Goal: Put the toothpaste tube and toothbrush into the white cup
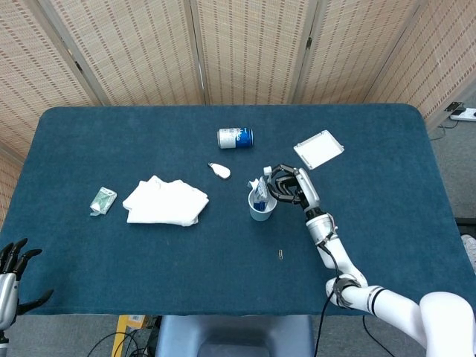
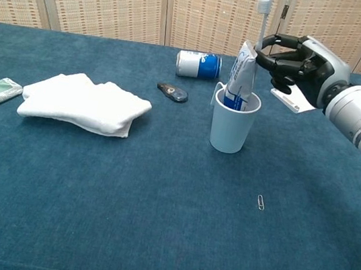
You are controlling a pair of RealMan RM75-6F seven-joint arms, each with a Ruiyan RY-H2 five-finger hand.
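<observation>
- Toothbrush [image 2: 260, 31] position: it stands nearly upright, long axis vertical, bristle head at the top centre of the chest view and lower shaft inside the white cup [image 2: 234, 124]. It lies directly at the fingertips of your right hand [image 2: 298, 63], on the hand's left side in the frame.
- Toothpaste tube [image 2: 241, 77] position: already standing in the same cup, leaning slightly, touching or just beside the brush shaft.
- Right hand state: fingers curled toward the thumb around the brush shaft, apparently pinching it just above the tube's top edge. Whether the pinch carries load or is only loose contact cannot be told.
- Right arm pose: forearm enters from the right edge of the chest view, hand at the level of the tube's top, above and to the right of the cup rim.
- Left hand [image 1: 10, 268] state: fingers spread, holding nothing, at the lower left corner of the head view, well apart from the cup. Your right hand is the nearer one.
- Judgement: the brush is not yet seated; the coming move is likely further lowering, then a release, so spread the fingers without tipping the cup.
</observation>
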